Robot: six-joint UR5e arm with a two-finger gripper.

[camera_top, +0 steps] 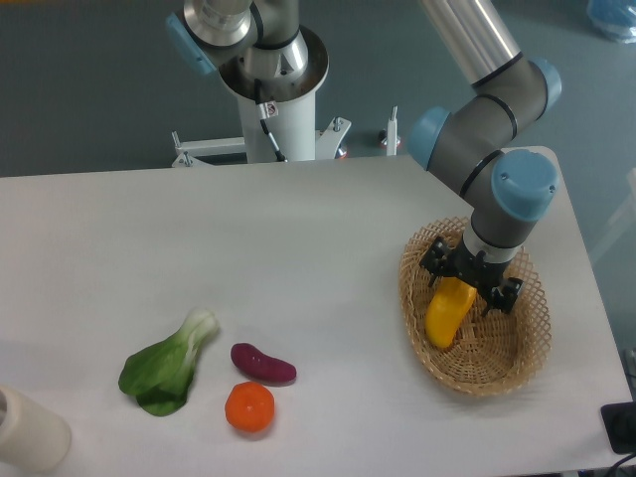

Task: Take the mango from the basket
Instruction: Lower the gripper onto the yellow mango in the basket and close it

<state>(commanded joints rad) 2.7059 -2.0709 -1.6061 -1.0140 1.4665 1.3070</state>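
At the far left edge, a pale cylindrical object (30, 432) is cut off by the corner and cannot be identified further. Next, a leafy green vegetable (164, 366) is laid flat on the white table (298, 238), its pale stem pointed up and to the right. Just beside it, a purple oblong vegetable (263, 364) is seen, and a round orange fruit (249, 407) is found touching or nearly touching its lower edge. None of these is wanted.

Now to the right, where the action is. The basket (475, 373) is set near the table's right edge, and the mango (448, 310) is seen inside it, toward the upper left. Its long axis is tilted, running from upper right down to lower left, with the upper end tucked beneath the gripper (471, 280). The gripper is lowered over that upper end, its dark fingers placed either side of the fruit. The jaws are open, not pressed onto the mango.

The release is judged to be the step in hand. It would be done well if the fingers were kept open, clear of the fruit, and if the gripper were taken straight up so the wicker rim is cleared.
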